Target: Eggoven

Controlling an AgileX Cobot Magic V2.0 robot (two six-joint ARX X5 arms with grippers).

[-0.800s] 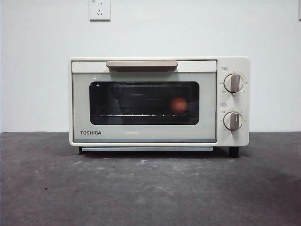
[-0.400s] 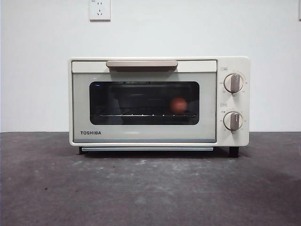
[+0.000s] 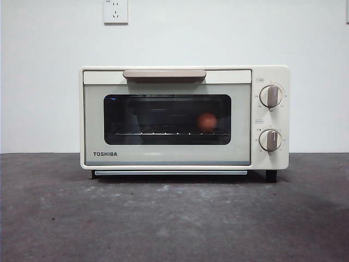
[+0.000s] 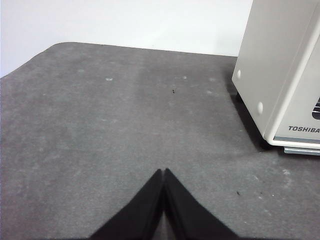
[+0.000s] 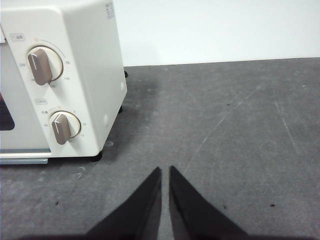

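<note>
With the egg [image 3: 207, 121] behind the TOSHIBA toaster oven [image 3: 166, 155] door and both grippers' fingers [image 4: 163, 182] [image 5: 165, 179] closed, empty, far from the handle [image 3: 164, 73], a careless pull could roll it.

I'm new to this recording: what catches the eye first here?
The cream TOSHIBA toaster oven stands mid-table with its door closed, and a reddish-brown egg sits on the rack behind the dark glass window, toward the knob side. The left gripper and right gripper hang shut over bare table at either side of the oven.

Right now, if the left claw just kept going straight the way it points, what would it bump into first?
Probably only the gray tabletop. The left gripper points across bare surface toward the white wall; the TOSHIBA toaster oven stands off to one side.
</note>
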